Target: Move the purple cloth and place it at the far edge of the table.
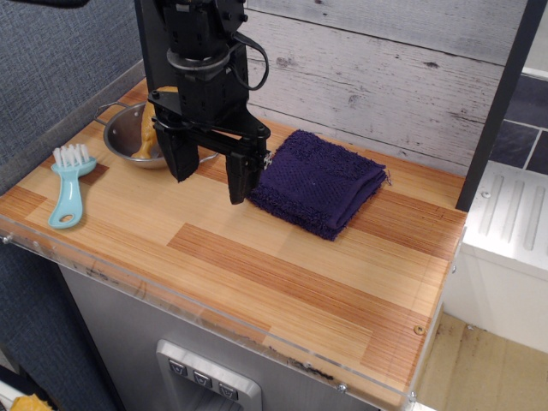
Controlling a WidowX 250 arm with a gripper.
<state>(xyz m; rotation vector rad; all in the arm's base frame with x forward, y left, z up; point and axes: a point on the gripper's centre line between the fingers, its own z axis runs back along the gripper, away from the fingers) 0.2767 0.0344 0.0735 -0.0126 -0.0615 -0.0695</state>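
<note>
The purple cloth [320,181] is lying folded on the table [282,274], close to the whitewashed plank wall. Just left of the cloth, the black gripper [211,175] is hanging with fingers spread wide, holding nothing. Farther left of the cloth, a steel bowl [128,137] and a light-blue brush [70,183] are resting.

Dark purple cloth [318,181], striped reddish-brown table [257,265]
</note>
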